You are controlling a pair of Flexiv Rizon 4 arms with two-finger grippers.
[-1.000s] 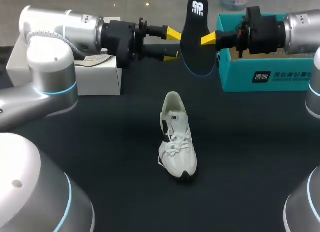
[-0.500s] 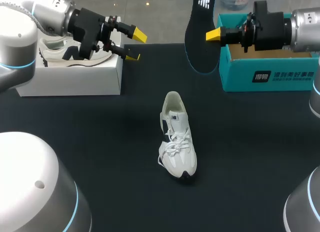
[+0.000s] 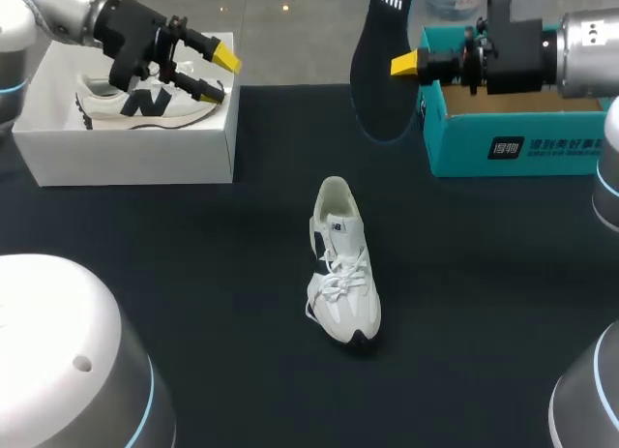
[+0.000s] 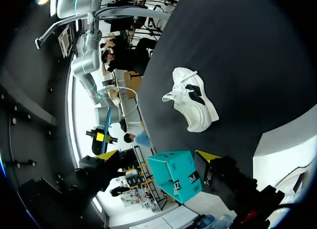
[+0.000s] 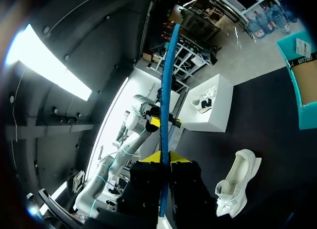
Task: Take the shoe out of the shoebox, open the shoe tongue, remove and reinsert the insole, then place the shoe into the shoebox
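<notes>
A white laced shoe lies on the dark table, alone in the middle. Its black insole hangs upright in the air at the back, and my right gripper is shut on its edge. In the right wrist view the insole rises edge-on from between the yellow tips of the gripper, with the shoe below it. The teal shoebox stands at the back right. My left gripper hangs open and empty over the white box; its wrist view shows the shoe and the teal shoebox ahead.
A white box at the back left holds a second, cream and dark shoe. My right arm stretches over the teal shoebox. The grey arm bases fill the front corners of the head view.
My left gripper let go of the insole, opened wide and drew back left over the white box. The right gripper keeps the insole and has raised it slightly.
</notes>
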